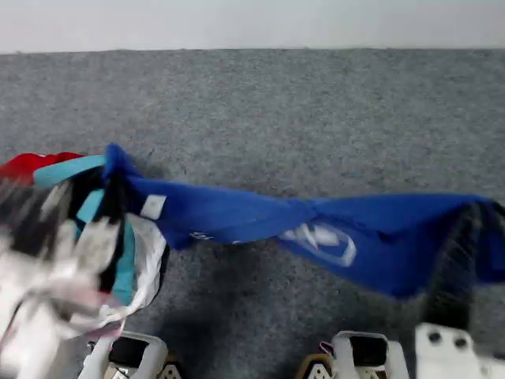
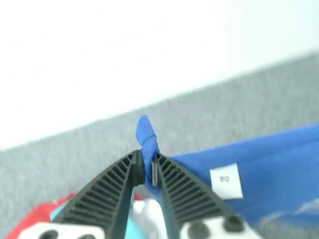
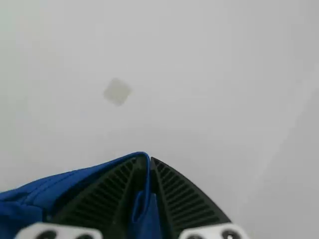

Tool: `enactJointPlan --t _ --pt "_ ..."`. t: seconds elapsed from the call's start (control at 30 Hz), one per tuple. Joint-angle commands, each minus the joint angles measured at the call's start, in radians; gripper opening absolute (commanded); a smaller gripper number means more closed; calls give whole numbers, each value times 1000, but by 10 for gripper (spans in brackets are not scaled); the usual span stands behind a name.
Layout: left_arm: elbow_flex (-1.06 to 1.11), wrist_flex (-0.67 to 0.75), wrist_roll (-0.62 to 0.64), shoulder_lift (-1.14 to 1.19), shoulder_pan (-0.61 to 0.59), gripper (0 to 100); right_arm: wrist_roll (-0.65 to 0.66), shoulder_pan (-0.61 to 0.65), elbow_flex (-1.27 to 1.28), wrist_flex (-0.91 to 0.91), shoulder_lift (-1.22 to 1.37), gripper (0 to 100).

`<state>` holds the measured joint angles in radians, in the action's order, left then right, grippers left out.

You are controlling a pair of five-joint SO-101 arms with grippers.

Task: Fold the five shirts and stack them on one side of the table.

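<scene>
A blue shirt (image 1: 316, 229) hangs stretched above the grey table (image 1: 276, 110), held up between both arms. My left gripper (image 2: 147, 169) is shut on one bunched corner of the blue shirt (image 2: 259, 169), beside its white size tag (image 2: 225, 180). My right gripper (image 3: 148, 167) is shut on the other end of the blue shirt (image 3: 45, 191) and points up at a pale wall. In the high view the left gripper (image 1: 114, 170) is at the left and the right gripper (image 1: 485, 213) at the right edge. A pile of other shirts (image 1: 95, 237) lies under the left arm.
The pile at the left holds red (image 1: 31, 164), teal and white cloth. The far half of the grey table is bare carpet up to the white wall (image 1: 252, 24). The two arm bases (image 1: 237, 359) sit at the near edge.
</scene>
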<state>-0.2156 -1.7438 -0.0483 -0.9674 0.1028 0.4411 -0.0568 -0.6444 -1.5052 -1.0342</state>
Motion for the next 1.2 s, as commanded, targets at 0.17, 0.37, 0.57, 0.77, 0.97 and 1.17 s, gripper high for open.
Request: enactJointPlan --t 0.17,0.37,0.57,0.77,0.97,1.17 --pt "-71 -11 41 -64 -83 11 -18 -140 -87 7 10 9" --pt "39 31 46 -63 -84 11 -21 -140 60 21 12 9" --pt "338 219 46 -61 -92 11 -20 -139 351 150 12 9" --pt "570 480 41 11 -94 11 -20 -139 704 415 13 9" --pt "530 667 46 308 -94 11 -23 -134 887 684 81 9" --pt "243 684 48 589 -94 11 -21 -73 845 874 248 9"
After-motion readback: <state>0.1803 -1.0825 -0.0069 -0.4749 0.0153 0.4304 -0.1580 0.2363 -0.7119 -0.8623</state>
